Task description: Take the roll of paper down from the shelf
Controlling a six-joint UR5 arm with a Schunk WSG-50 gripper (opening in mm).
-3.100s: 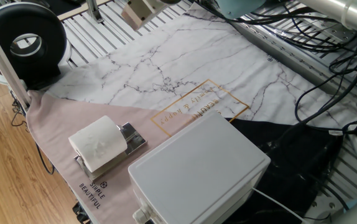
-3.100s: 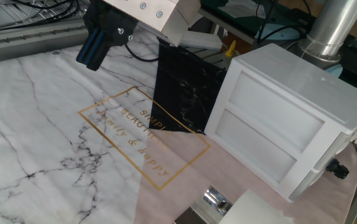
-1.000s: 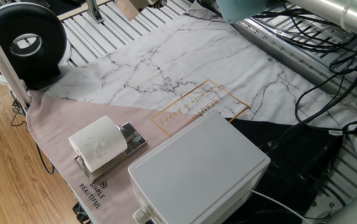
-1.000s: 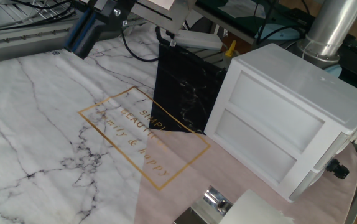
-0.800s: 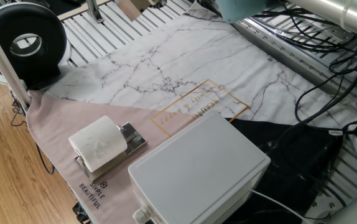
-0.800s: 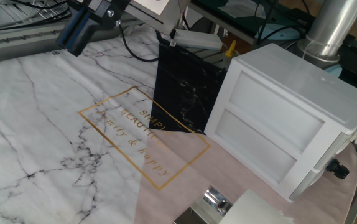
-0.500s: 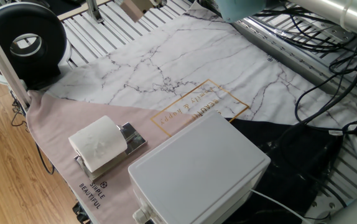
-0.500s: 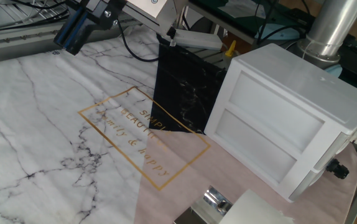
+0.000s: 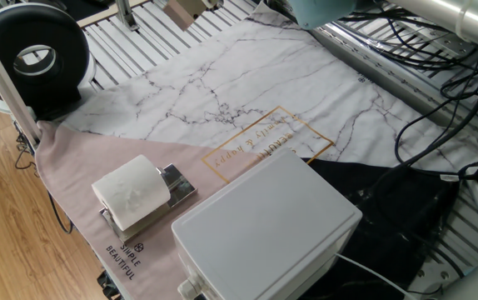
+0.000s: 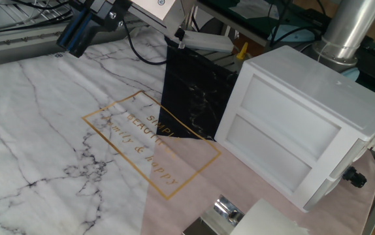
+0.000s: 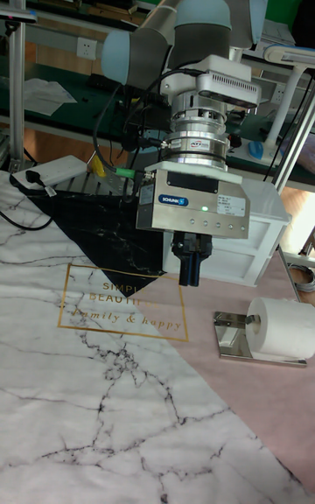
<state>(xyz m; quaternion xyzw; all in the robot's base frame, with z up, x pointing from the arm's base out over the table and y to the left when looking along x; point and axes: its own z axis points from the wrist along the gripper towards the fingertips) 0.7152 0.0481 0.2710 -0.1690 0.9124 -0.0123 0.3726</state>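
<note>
1. Box (image 9: 264, 225): a big white plastic case, seen just beside the shelf; it bounds the room for moving on that side.
2. Gripper (image 11: 190, 270): held high over the marbled cloth, well apart from the shelf. Its fingers appear drawn close together with nothing between them.
3. Shelf (image 11: 233, 335): a low chrome rack on the pink cloth, open above and on the side away from the box.
4. Roll (image 9: 131, 192): rested on its side on the shelf. It is judged light, soft and easily crushed; a gentle hold across the round flanks is advised.
</note>
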